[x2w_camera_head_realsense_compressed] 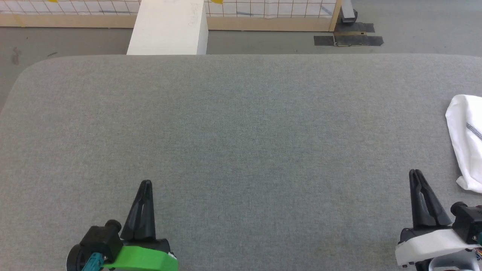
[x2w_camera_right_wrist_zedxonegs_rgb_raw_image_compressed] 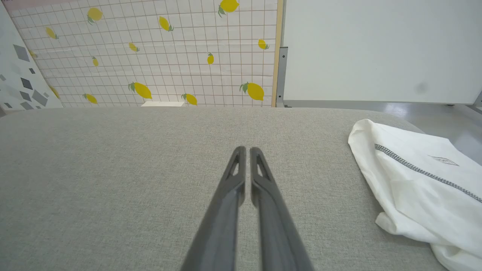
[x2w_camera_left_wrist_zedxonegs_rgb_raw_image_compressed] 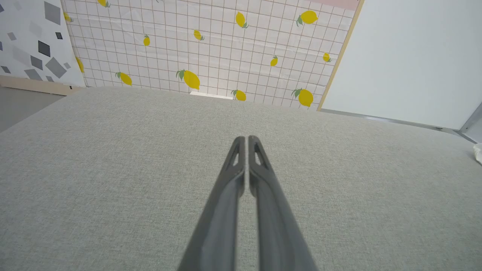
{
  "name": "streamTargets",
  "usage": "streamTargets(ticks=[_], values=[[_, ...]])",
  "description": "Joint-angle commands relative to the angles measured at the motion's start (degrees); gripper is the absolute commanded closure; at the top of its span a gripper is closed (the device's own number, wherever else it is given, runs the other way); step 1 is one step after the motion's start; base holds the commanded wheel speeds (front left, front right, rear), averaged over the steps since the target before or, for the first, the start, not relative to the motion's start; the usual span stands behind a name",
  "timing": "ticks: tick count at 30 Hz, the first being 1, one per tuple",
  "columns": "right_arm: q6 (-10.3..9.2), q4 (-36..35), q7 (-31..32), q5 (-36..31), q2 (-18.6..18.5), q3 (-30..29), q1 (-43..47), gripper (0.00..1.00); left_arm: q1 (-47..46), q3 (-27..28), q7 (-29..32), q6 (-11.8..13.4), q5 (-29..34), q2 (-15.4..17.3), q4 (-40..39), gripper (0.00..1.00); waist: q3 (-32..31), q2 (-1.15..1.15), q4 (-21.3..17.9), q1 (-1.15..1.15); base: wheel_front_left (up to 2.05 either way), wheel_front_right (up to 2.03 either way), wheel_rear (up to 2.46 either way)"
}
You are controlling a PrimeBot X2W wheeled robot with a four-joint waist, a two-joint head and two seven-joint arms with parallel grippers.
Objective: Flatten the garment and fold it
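Observation:
The garment (x2w_camera_head_realsense_compressed: pixel 467 143) is a white shirt with a dark grey zigzag seam, lying bunched at the right edge of the grey table (x2w_camera_head_realsense_compressed: pixel 241 131). In the right wrist view the garment (x2w_camera_right_wrist_zedxonegs_rgb_raw_image_compressed: pixel 421 184) lies to the right of my fingers, apart from them. A sliver of the garment (x2w_camera_left_wrist_zedxonegs_rgb_raw_image_compressed: pixel 478 153) shows at the far right of the left wrist view. My right gripper (x2w_camera_head_realsense_compressed: pixel 414 173) hovers near the front right, shut, holding nothing, a short way left of the shirt. My left gripper (x2w_camera_head_realsense_compressed: pixel 146 183) sits at the front left, shut and empty. Both pairs of fingers (x2w_camera_left_wrist_zedxonegs_rgb_raw_image_compressed: pixel 245 140) (x2w_camera_right_wrist_zedxonegs_rgb_raw_image_compressed: pixel 244 149) point toward the table's far side.
A white box (x2w_camera_head_realsense_compressed: pixel 169 28) stands on the floor behind the table's far edge. A lemon-patterned grid panel (x2w_camera_left_wrist_zedxonegs_rgb_raw_image_compressed: pixel 211 49) and a plain white board (x2w_camera_right_wrist_zedxonegs_rgb_raw_image_compressed: pixel 376 49) rise beyond it. Dark tape patches (x2w_camera_head_realsense_compressed: pixel 348 37) mark the floor at the back right.

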Motion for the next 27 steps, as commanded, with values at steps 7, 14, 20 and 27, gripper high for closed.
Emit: streamTargets(ticks=[7,14,20,27], values=[[-0.01,0.1,0.4,-0.2,0.0,0.4,-0.3,1.00,-0.3,0.4,0.8,-0.2,0.9,-0.3,0.2,1.00,-0.4,0.00,-0.1,0.00,0.00,0.00,0.00],[-0.01,0.3,1.0,-0.6,0.0,1.0,-0.7,1.00,-0.8,1.1,1.9,-0.4,2.2,-0.6,0.5,1.00,-1.1,0.00,-0.3,0.00,0.00,0.00,0.00],[-0.02,0.5,1.5,-1.0,0.0,1.6,-1.0,1.00,-1.2,1.7,3.1,-0.6,3.5,-1.0,0.8,1.00,-1.7,0.00,-0.4,0.00,0.00,0.00,0.00],[-0.03,0.7,1.9,-1.2,0.0,2.0,-1.3,1.00,-1.6,2.2,3.9,-0.8,4.4,-1.3,1.0,1.00,-2.1,0.00,-0.5,0.00,0.00,0.00,0.00]])
